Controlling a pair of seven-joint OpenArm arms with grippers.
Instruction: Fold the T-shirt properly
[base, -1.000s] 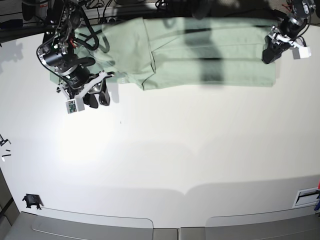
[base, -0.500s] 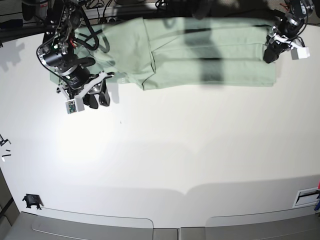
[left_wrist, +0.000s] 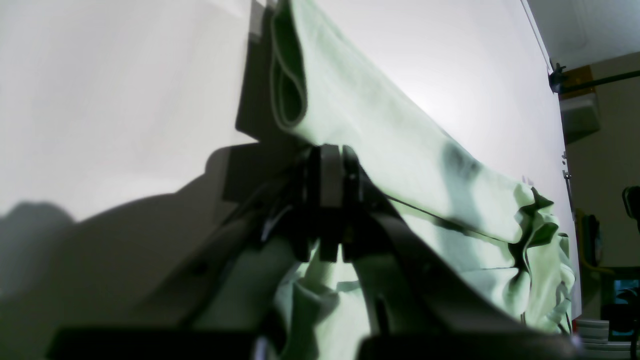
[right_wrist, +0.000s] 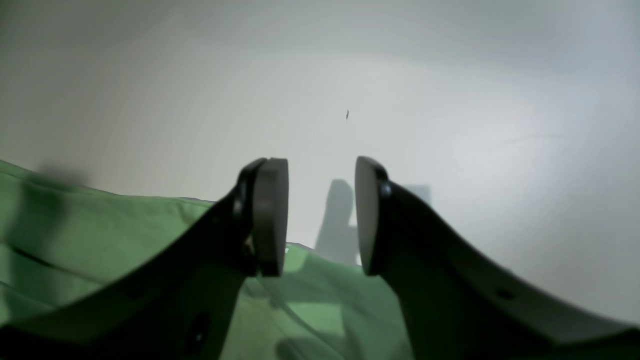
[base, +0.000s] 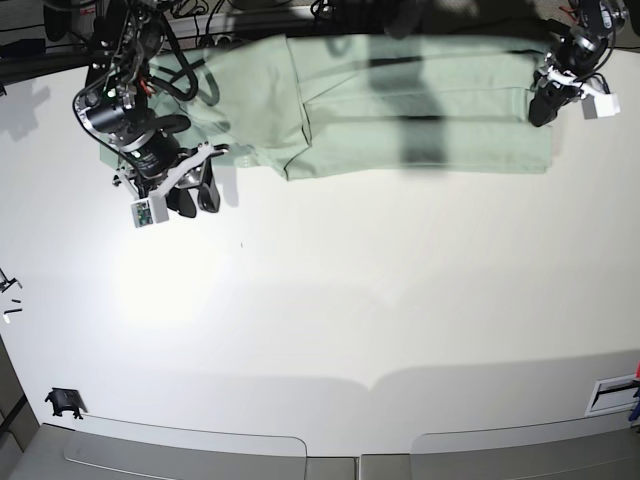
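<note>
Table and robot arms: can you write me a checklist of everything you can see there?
Surface: white table, mostly bare, with shadows along the near edge.
Job's things: T-shirt, pale green, lies partly folded along the far edge.
Clutter: small black clip at the near corner; a tiny dark speck mid-table.
Grippers: left gripper is shut on the T-shirt's edge; right gripper is open, holding nothing, just off the shirt.
Cables: black cables loop around the right arm.
Surroundings: dark clutter behind the table, too dim to name.
</note>
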